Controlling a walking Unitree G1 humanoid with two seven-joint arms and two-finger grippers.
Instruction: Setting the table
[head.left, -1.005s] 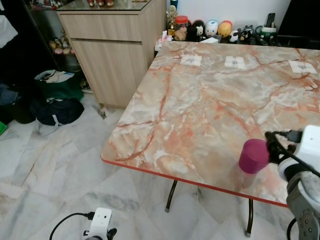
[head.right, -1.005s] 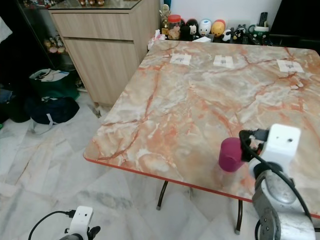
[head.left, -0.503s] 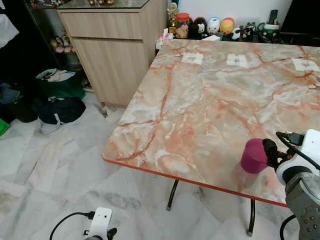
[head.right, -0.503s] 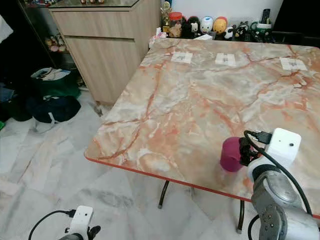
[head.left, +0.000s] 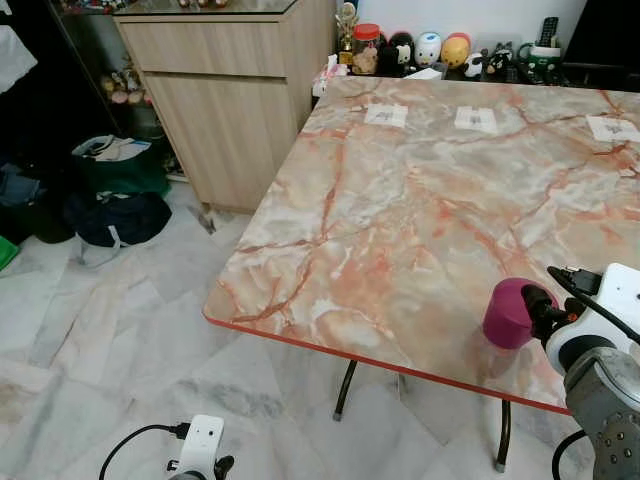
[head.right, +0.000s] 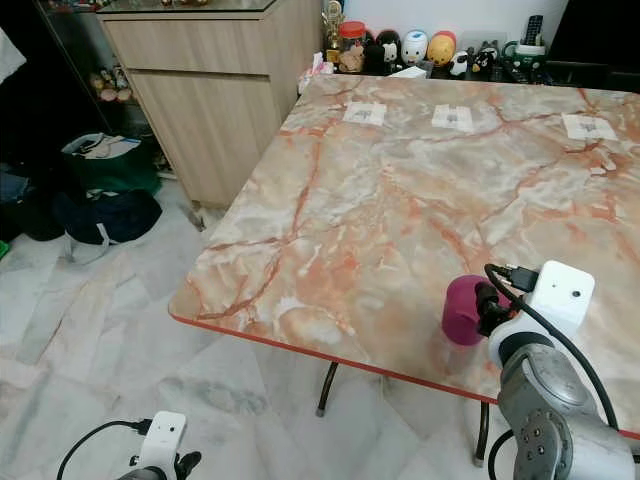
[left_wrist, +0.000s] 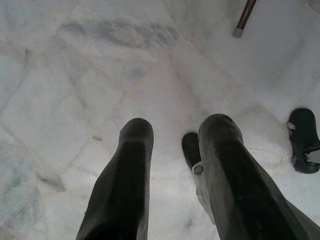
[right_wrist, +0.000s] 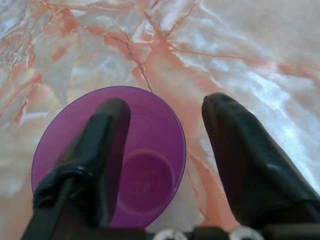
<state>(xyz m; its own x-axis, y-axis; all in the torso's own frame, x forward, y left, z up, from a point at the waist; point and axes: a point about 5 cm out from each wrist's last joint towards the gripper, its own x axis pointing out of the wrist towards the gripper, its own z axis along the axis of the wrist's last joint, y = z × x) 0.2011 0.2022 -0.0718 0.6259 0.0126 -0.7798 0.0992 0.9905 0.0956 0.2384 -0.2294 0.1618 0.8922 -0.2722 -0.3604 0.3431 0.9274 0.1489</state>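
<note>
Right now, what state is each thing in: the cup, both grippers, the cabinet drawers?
Purple cup: upright on the marble table, mouth up, nothing visible inside.
Right gripper: open, one finger inside the cup, the other outside its rim.
Left gripper: open, hanging idle above the floor.
Cabinet drawers: shut.

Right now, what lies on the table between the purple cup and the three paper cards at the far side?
Nothing: in the left eye view the marble tabletop is bare between the purple cup and the paper cards.
</note>
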